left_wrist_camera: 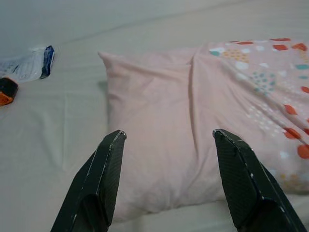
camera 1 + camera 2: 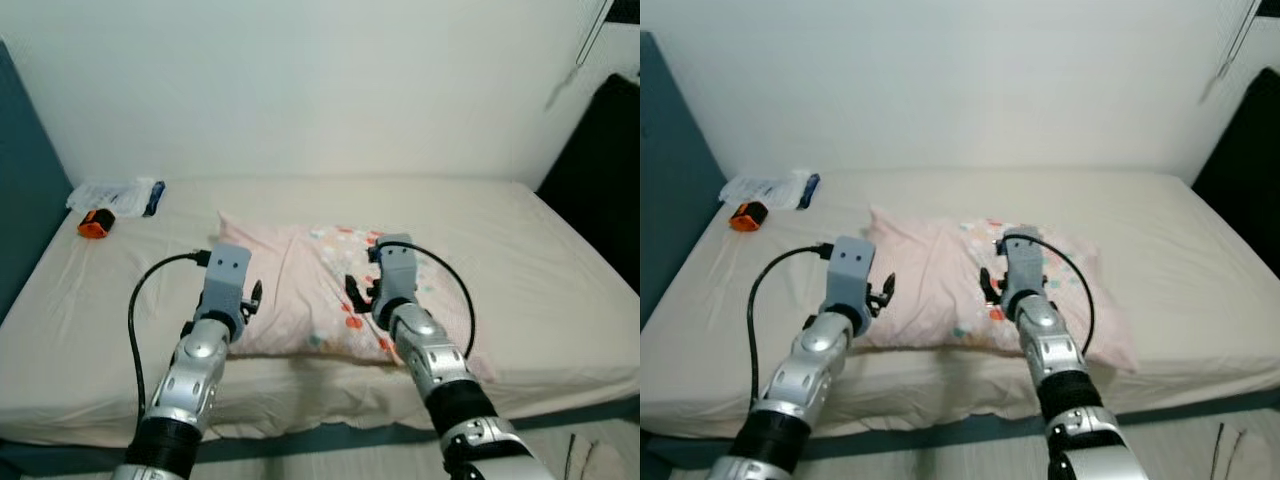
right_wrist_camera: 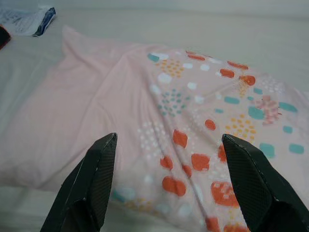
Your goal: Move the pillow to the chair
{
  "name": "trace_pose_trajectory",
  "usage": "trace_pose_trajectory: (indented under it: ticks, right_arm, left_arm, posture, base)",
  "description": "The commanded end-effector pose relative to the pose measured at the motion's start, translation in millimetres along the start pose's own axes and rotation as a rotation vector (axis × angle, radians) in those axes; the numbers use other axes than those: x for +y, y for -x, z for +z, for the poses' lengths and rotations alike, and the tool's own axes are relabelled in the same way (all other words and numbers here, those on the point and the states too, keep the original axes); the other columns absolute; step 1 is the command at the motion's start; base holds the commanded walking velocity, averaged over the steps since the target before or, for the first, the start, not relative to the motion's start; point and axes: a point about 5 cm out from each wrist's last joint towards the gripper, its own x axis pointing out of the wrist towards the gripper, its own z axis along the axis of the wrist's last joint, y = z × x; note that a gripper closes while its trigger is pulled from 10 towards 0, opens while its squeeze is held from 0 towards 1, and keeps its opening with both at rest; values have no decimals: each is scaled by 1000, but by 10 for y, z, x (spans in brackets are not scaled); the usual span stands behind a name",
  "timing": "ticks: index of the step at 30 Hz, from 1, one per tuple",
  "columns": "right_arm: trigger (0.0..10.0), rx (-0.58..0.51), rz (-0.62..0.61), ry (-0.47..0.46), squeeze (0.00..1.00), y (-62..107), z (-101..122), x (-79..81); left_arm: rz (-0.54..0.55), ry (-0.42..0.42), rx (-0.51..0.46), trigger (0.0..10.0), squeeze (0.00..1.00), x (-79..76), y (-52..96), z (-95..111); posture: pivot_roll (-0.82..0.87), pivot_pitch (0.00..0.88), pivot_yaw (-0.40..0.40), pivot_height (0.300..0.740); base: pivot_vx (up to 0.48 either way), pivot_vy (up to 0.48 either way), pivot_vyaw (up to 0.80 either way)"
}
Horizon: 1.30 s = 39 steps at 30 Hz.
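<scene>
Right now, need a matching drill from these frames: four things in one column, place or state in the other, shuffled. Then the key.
Things:
1. pillow
2. orange object
3. left claw
4. right claw

Places or states:
A. open, over the pillow's dotted, patterned half
B. lies on the bed, between the two arms
C. on the bed's far left corner, beside a white packet
D. open, over the pillow's plain pink half

Pairs: 1-B, 2-C, 3-D, 4-A
</scene>
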Motion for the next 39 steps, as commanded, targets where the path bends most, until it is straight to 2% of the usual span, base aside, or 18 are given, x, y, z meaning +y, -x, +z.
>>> trace_pose_trajectory:
  ticks: [1,35,39]
  right_arm:
    - [10000,2,-8,1,0,0,0,-20]
    - [10000,-8,-7,6,0,-20,44,-21]
    - [10000,-11,-7,8,0,-27,54,-19]
  left_arm:
    - [-3,-4,12,10000,0,-9,-1,-20]
    - [-8,-9,3,10000,0,1,-29,3]
    - [-5,-16,0,10000,0,3,-31,9]
  posture:
    - [-18,0,-37,740]
    - [-20,0,-33,740]
    - [-19,0,-34,740]
  base:
    - [255,0,0]
    - [247,0,0]
    - [0,0,0]
